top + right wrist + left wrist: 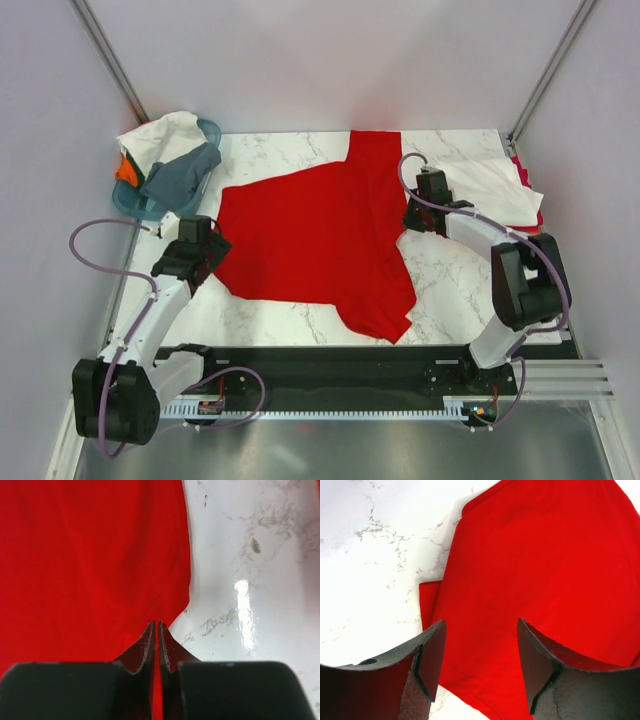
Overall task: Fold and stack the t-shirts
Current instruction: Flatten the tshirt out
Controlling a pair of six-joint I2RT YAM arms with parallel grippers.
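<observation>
Basket (212, 130) far left holds spare tees (170, 150): white, grey, orange. Left gripper (480, 630) is spread wide, over the red tee (310, 235) near its left edge, holding nothing. Red tee lies flat mid-table (440, 290). Right gripper (156, 625) is pressed together, at the tee's right edge, holding nothing. Folded stack (495, 190) far right. Cloth looks soft, light, floppy and likely to sag; best pinched at edges or corners.
</observation>
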